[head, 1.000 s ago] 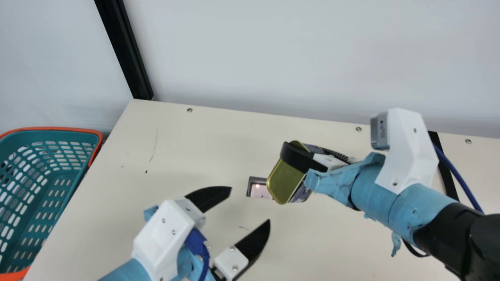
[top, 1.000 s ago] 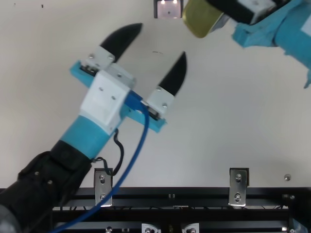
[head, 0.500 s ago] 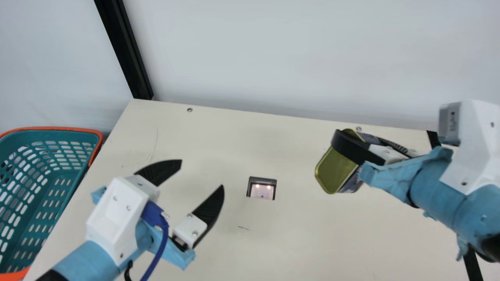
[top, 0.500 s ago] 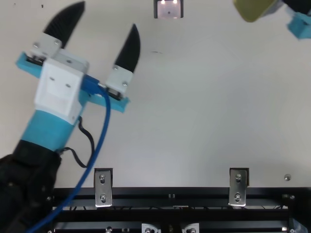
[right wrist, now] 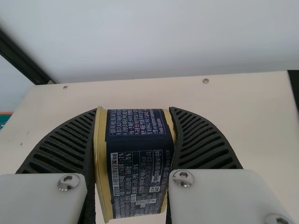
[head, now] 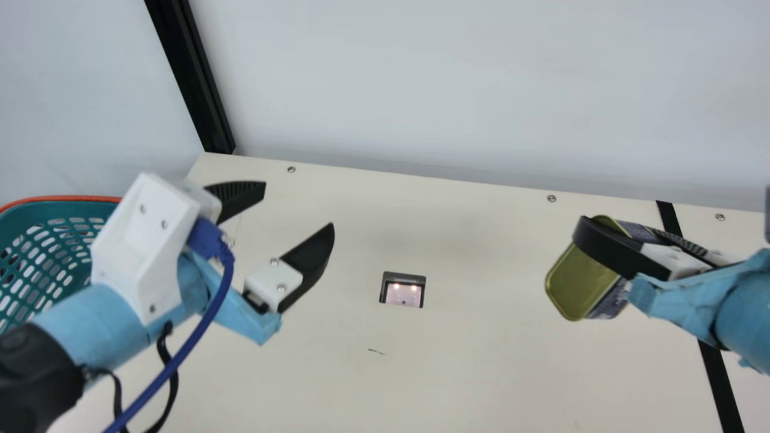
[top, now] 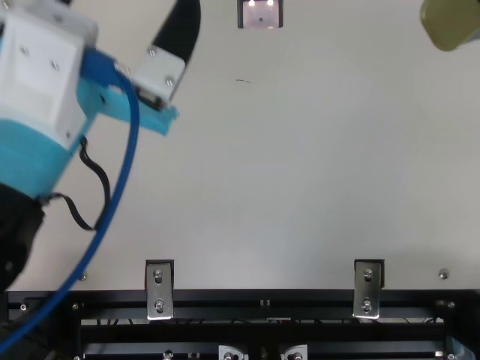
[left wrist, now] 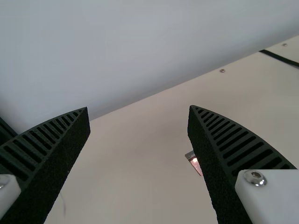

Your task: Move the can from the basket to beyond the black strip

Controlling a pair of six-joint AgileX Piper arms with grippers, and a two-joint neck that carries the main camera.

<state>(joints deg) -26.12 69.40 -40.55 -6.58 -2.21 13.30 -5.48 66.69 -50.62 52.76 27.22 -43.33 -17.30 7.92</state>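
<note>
My right gripper (head: 637, 243) is shut on the can (head: 579, 282) above the table, left of the black strip (head: 719, 385) in the main view. In the right wrist view the can (right wrist: 138, 163), gold-rimmed with a dark printed label, is squeezed between both fingers of that gripper (right wrist: 134, 140). The can's gold face (top: 448, 22) also shows at the top view's upper right corner. My left gripper (head: 296, 207) stands open with nothing between its fingers, just right of the teal basket (head: 48, 252). In the left wrist view the same gripper (left wrist: 139, 109) has its fingers wide apart.
A small framed panel with lights (head: 403, 290) is set in the middle of the table. A black post (head: 192, 78) stands at the table's back left corner, before a pale wall. Metal brackets (top: 159, 291) line the table's near edge.
My right gripper has carried the can rightward, closer to the black strip. The left gripper, open throughout, has moved left and toward the table's back, and its arm now covers part of the basket.
</note>
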